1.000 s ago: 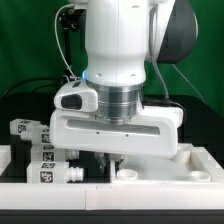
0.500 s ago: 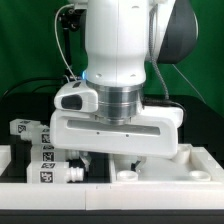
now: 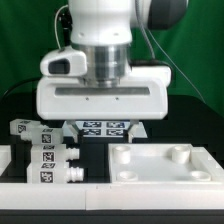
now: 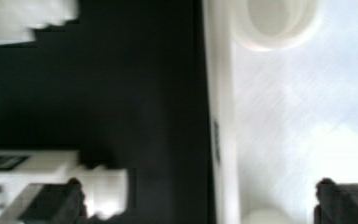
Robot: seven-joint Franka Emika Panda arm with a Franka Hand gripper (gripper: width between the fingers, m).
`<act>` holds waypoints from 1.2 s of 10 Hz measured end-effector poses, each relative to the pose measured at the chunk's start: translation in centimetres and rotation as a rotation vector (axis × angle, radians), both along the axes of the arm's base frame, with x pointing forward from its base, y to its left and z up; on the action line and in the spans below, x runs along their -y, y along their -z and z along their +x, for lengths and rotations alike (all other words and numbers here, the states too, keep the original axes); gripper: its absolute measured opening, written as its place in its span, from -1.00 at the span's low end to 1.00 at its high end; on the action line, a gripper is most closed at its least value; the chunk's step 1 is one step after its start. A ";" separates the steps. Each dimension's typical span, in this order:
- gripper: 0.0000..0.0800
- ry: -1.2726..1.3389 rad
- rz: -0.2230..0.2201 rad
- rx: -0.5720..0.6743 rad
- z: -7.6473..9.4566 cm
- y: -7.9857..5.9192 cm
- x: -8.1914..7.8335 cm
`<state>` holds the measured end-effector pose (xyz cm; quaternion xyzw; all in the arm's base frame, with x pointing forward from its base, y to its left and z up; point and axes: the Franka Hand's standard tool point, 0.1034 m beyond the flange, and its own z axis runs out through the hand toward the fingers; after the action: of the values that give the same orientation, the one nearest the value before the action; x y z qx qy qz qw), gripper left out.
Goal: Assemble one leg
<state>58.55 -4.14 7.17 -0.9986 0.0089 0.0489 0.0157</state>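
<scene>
Four stubby white legs with black-and-white tags lie at the exterior view's left: two further back (image 3: 24, 130), one in the middle (image 3: 55, 156) and one at the front (image 3: 56, 175). My gripper (image 3: 105, 128) hangs open and empty above the table, between the legs and the wide white panel (image 3: 165, 165). In the wrist view the gripper (image 4: 202, 205) has its two dark fingers far apart, with only the panel's edge (image 4: 300, 120) and black table between them. One of the panel's round sockets (image 4: 279, 25) shows there, and part of a tagged leg (image 4: 12, 165) lies beside one finger.
The marker board (image 3: 106, 126) lies on the black table behind the gripper. A white rim (image 3: 20, 190) runs along the front edge at the exterior view's left. A green backdrop stands behind.
My gripper has risen and shifted toward the exterior view's left, away from low over the panel's near corner. The marker board now shows beneath it. The legs have not moved.
</scene>
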 end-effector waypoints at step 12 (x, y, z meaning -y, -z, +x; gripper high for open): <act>0.62 0.425 -0.015 -0.093 -0.4 -1.0 2.1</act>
<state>58.11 -6.26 8.14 -0.9710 0.2204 0.0905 0.0178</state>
